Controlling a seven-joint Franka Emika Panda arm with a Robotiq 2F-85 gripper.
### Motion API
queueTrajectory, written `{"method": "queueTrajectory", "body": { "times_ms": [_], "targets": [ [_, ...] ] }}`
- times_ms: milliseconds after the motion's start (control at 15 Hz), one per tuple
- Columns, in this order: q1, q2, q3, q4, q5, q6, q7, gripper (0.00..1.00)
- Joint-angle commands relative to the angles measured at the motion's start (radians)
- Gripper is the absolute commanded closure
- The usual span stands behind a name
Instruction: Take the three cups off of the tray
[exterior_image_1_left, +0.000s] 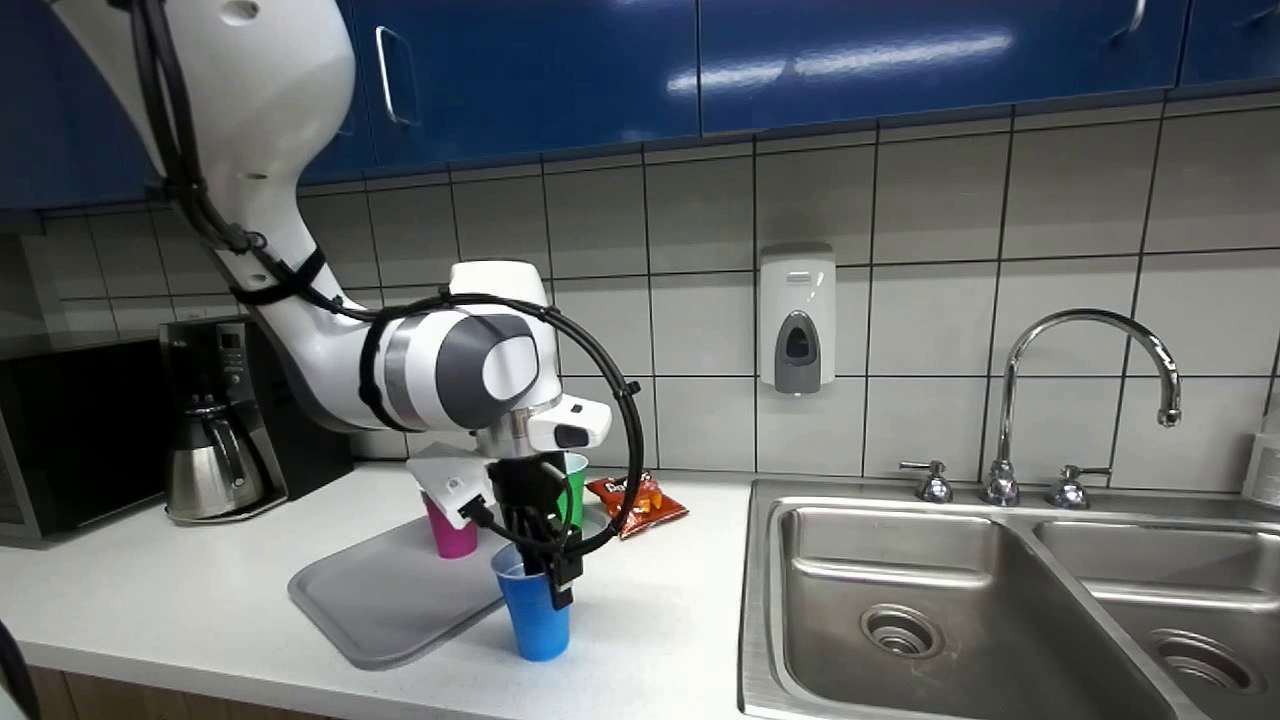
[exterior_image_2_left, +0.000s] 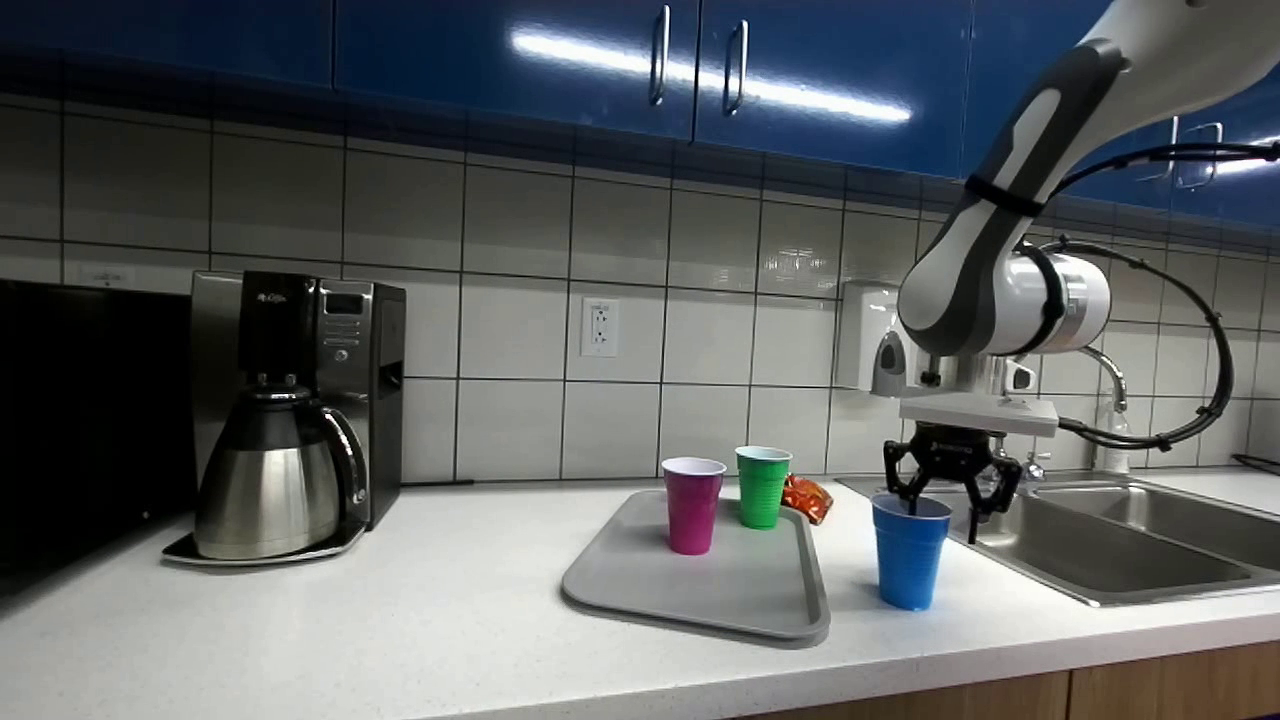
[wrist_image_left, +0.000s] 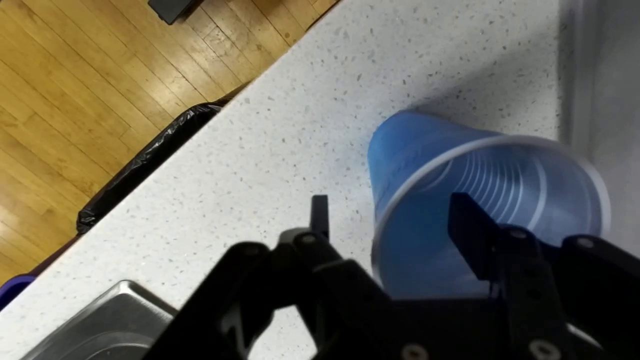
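The blue cup (exterior_image_1_left: 537, 622) (exterior_image_2_left: 908, 560) stands upright on the counter beside the tray (exterior_image_1_left: 380, 600) (exterior_image_2_left: 700, 592), on the sink side. My gripper (exterior_image_1_left: 548, 585) (exterior_image_2_left: 942, 520) is above it with its fingers pointing down. In the wrist view the gripper (wrist_image_left: 387, 205) is open. One finger is inside the mouth of the blue cup (wrist_image_left: 410, 145) and the other is outside, with the cup's near wall between them and gaps visible. The purple cup (exterior_image_1_left: 452, 535) (exterior_image_2_left: 693, 510) and the green cup (exterior_image_1_left: 573, 490) (exterior_image_2_left: 763, 490) stand upright on the tray. The arm partly hides both in an exterior view.
A steel double sink (exterior_image_1_left: 755, 600) (exterior_image_2_left: 1090, 590) lies beside the blue cup. A red snack bag (exterior_image_1_left: 645, 505) (exterior_image_2_left: 806, 498) lies behind the tray. A steel coffee pot (exterior_image_1_left: 215, 465) (exterior_image_2_left: 275, 490) stands at the far end. The counter's front edge is close to the blue cup.
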Motion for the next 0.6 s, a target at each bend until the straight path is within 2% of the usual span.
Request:
{"method": "queueTrajectory", "body": {
  "times_ms": [0,133,533],
  "targets": [
    [-0.010,-0.043,0.002,-0.015,0.012,0.006,-0.024,0.03],
    [-0.012,-0.063,0.003,-0.019,0.009,0.009,-0.024,0.00],
    [-0.019,-0.134,0.015,-0.030,0.002,0.006,-0.027,0.00]
  ]
}}
